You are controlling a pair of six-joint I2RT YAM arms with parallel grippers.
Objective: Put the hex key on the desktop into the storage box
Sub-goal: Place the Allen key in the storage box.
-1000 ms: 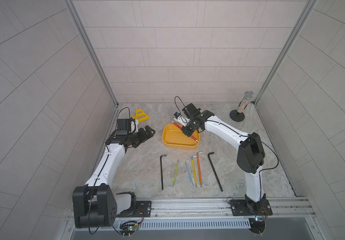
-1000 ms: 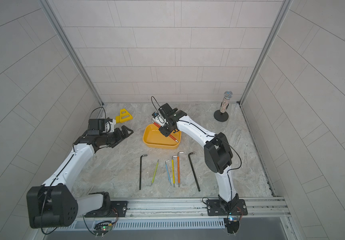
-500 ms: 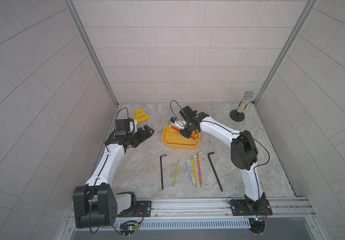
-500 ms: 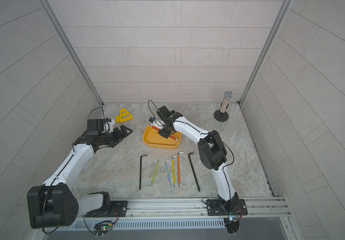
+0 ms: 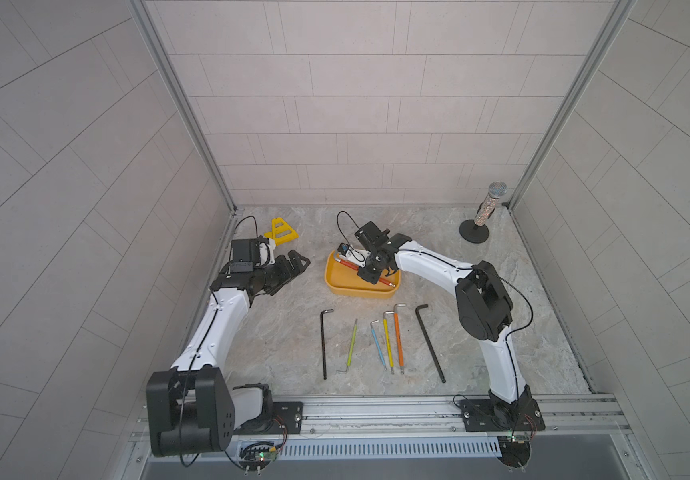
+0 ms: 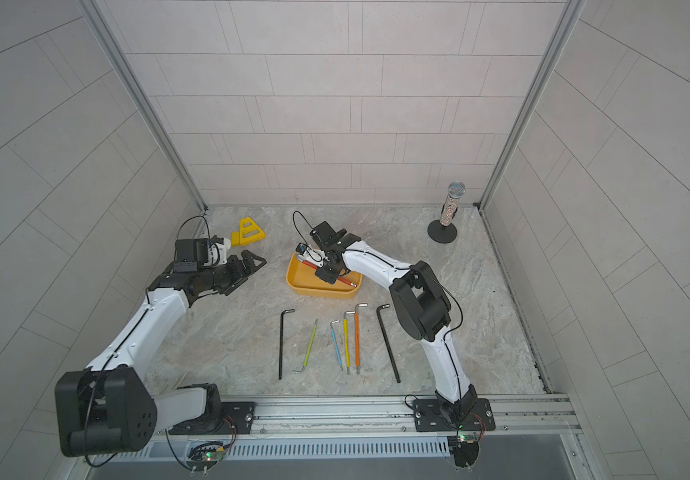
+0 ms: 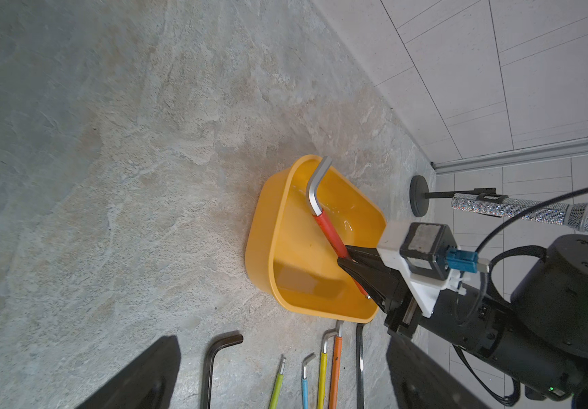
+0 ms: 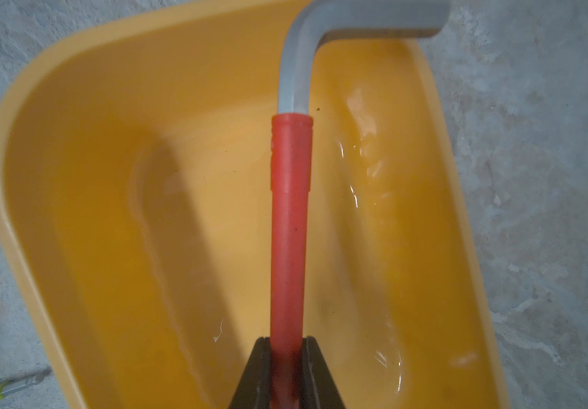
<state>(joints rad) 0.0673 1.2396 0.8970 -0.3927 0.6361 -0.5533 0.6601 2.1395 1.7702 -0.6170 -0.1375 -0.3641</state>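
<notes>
Over the shallow yellow-orange plastic storage box (image 5: 356,291), twelve o'clock of the loose keys (image 5: 398,340) on the table (image 5: 268,345), the right claw (image 8: 287,341) pinches a red-sleeved steel hex key (image 8: 290,212); seemingly placing, next lower and let go.

Seven L-shaped hex keys show in both top views. Six lie in a row at lower centre of the frame: one black steel hex key (image 5: 324,345) at the row's left end, a second black steel hex key (image 5: 430,343) at its right end, and between them one yellow-green-sleeved hex key (image 5: 351,347), one blue-sleeved hex key (image 5: 378,345), one yellow-sleeved hex key (image 5: 388,345) and one orange-sleeved hex key (image 5: 398,343). The seventh, a red-sleeved steel hex key (image 7: 329,232), shows at centre frame over the single shallow yellow-orange plastic storage box (image 5: 360,292). There is also one small yellow triangular bracket (image 5: 280,231), one glittery microphone on a round black stand (image 5: 485,205), and two white-and-black robot arms, the left arm (image 5: 210,328) and the right arm (image 5: 430,266).
</notes>
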